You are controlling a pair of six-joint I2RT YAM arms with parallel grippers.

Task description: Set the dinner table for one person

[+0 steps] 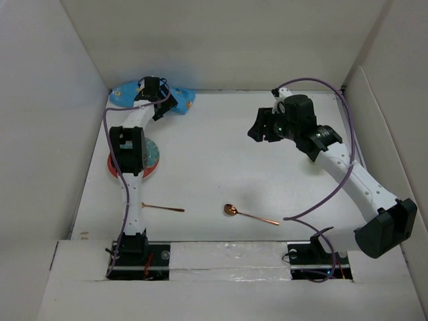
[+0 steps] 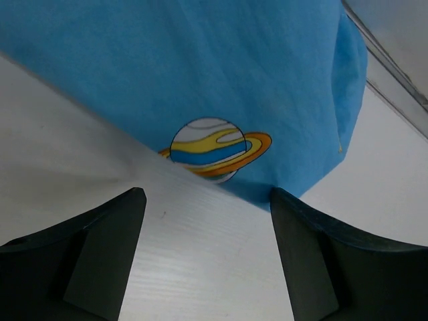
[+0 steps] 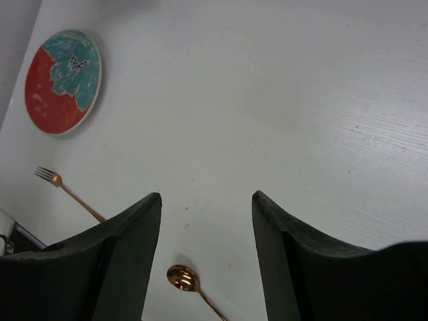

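Note:
The white dinner table [image 1: 221, 160] holds a crumpled blue space-patterned placemat [image 1: 184, 100] in the far left corner. My left gripper [image 1: 165, 108] is open right at the placemat's near edge. In the left wrist view the placemat [image 2: 200, 73] lies just beyond the open, empty gripper [image 2: 207, 197]. A red and teal plate [image 1: 152, 155] lies at the left, partly under my left arm. A copper fork [image 1: 164, 208] and a copper spoon [image 1: 247, 214] lie near the front. My right gripper [image 1: 257, 132] hangs open and empty above the table's right middle.
White walls border the table on the left, far and right sides. The right wrist view shows its open gripper [image 3: 206, 197], with the plate [image 3: 63, 80], the fork [image 3: 67, 190] and the spoon [image 3: 187, 281] below it. Purple cables run along both arms.

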